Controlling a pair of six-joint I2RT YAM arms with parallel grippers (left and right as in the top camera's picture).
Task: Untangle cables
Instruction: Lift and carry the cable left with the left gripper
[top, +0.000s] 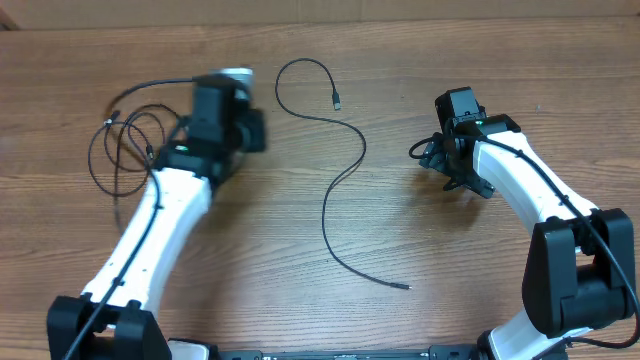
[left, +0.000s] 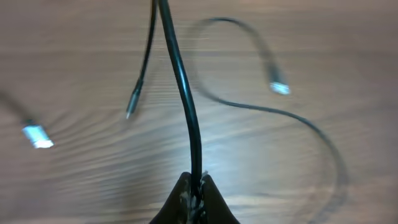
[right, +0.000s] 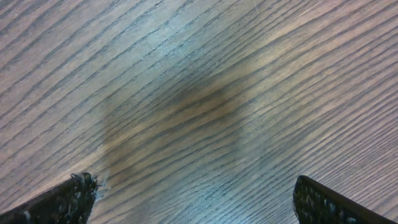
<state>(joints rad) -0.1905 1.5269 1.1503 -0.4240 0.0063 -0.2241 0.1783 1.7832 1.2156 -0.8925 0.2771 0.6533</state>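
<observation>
Snugly in L gripper (left: 198, 190): blk cable (left: 185, 99).

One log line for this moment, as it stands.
left gripper: shut on black cable | right gripper: open, empty, above table | loose cable: mid-table | bunched cables: by left arm

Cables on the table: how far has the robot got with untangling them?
Done: a lone cable lies in open curves mid-table, touching no other. In hand: the left claw is pinched shut on a second cable. Left: the bunch of loops beside the left arm looks crossed over itself. The right claw is open over bare table, holding nothing.
</observation>
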